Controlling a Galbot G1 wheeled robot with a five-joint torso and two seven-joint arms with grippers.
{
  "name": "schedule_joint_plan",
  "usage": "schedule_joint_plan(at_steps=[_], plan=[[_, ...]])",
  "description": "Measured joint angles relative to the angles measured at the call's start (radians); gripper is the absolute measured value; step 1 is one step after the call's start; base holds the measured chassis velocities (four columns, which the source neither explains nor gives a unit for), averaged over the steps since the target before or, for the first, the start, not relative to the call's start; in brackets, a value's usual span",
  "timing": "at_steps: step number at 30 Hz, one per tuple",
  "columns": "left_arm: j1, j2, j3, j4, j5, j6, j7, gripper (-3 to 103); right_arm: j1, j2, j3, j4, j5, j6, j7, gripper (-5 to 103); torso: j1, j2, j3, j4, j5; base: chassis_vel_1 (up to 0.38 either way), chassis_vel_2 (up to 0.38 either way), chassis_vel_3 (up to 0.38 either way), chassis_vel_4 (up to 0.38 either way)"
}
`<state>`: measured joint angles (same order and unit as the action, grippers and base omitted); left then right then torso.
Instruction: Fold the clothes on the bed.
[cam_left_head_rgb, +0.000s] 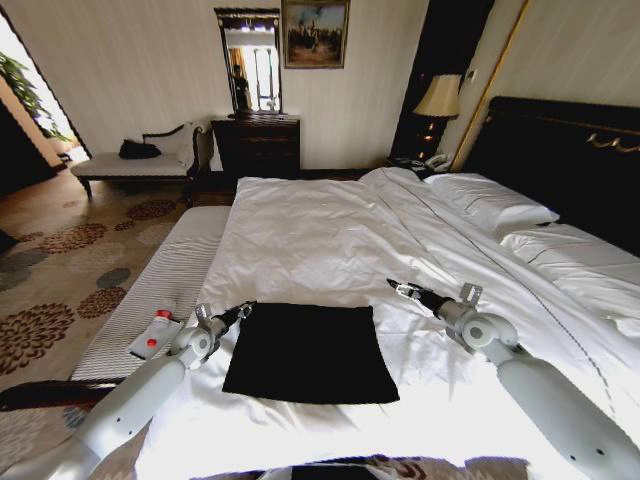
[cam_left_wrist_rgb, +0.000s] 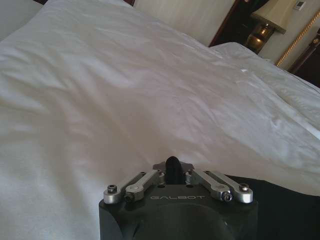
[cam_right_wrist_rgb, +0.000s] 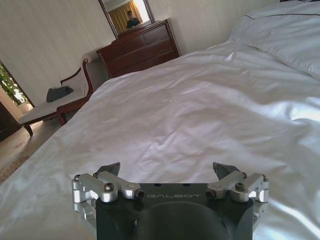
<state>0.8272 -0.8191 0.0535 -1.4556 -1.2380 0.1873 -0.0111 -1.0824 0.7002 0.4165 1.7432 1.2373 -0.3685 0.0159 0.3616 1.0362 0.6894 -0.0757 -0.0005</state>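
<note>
The clothes are one black T-shirt, lying flat as a neat rectangle on the white duvet of the bed, near its close edge. My left gripper hovers at the shirt's far left corner. In the left wrist view the left gripper is shut, its tip over white duvet, with the black fabric just beside it. My right gripper is out over bare duvet, a little beyond the shirt's far right corner. The right wrist view shows the right gripper open, nothing between its fingers.
A grey striped bench runs along the bed's left side with a small red-and-white packet on it. Pillows and a dark headboard lie to the right. A dresser, chaise and lamp stand by the far wall.
</note>
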Motion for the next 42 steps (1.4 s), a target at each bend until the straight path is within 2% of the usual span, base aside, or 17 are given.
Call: schedule_joint_plan(at_steps=[2, 4, 9, 13, 18, 23, 28, 40, 42], plan=[[0.007, 0.002, 0.0, -0.002, 0.002, -0.002, 0.0, 3, -0.002, 0.0, 0.0, 0.0, 0.004, -0.004, 0.001, 100, 0.0, 0.0, 0.0, -0.0001, -0.0001, 0.0, 0.0, 0.0, 0.0], [0.014, 0.007, -0.002, -0.006, 0.004, -0.005, 0.0, 2, -0.002, 0.007, -0.004, -0.004, 0.011, -0.008, 0.002, 100, 0.0, 0.0, 0.0, 0.0, -0.0001, 0.0, 0.0, 0.0, 0.0], [0.022, 0.015, -0.007, -0.013, 0.008, -0.011, 0.0, 1, 0.006, 0.022, -0.014, -0.012, 0.067, -0.039, 0.015, 100, 0.0, 0.0, 0.0, 0.0002, -0.0001, 0.0, 0.0, 0.0, 0.0], [0.025, 0.017, -0.011, -0.027, 0.014, -0.016, -0.002, 1, 0.023, 0.044, -0.035, -0.05, 0.133, -0.104, 0.031, 100, 0.0, 0.0, 0.0, 0.0002, -0.0002, 0.0, 0.0, 0.0, 0.0], [0.024, 0.024, -0.011, -0.044, 0.02, -0.017, -0.005, 1, 0.042, 0.072, -0.081, -0.094, 0.124, -0.155, 0.028, 100, 0.0, 0.0, 0.0, 0.0, -0.0001, 0.0, 0.0, 0.0, 0.0], [0.024, 0.028, -0.008, -0.061, 0.024, -0.018, -0.013, 1, 0.089, 0.106, -0.154, -0.178, 0.081, -0.152, 0.009, 100, 0.0, 0.0, 0.0, 0.0003, -0.0001, 0.0, 0.0, 0.0, 0.0], [0.027, 0.038, -0.009, -0.076, 0.024, -0.018, -0.02, 1, 0.139, 0.131, -0.201, -0.242, 0.077, -0.146, 0.001, 100, 0.0, 0.0, 0.0, 0.0001, 0.0, 0.0, 0.0, 0.0, 0.0], [0.037, 0.047, -0.018, -0.086, 0.022, -0.018, -0.025, 1, 0.154, 0.151, -0.214, -0.246, 0.091, -0.148, 0.002, 101, 0.0, 0.0, 0.0, 0.0, -0.0002, 0.0, 0.0, 0.0, 0.0], [0.037, 0.046, -0.018, -0.086, 0.021, -0.018, -0.025, 1, 0.152, 0.152, -0.214, -0.246, 0.091, -0.152, 0.002, 91, 0.0, 0.0, 0.0, -0.0001, -0.0001, 0.0, 0.0, 0.0, 0.0]])
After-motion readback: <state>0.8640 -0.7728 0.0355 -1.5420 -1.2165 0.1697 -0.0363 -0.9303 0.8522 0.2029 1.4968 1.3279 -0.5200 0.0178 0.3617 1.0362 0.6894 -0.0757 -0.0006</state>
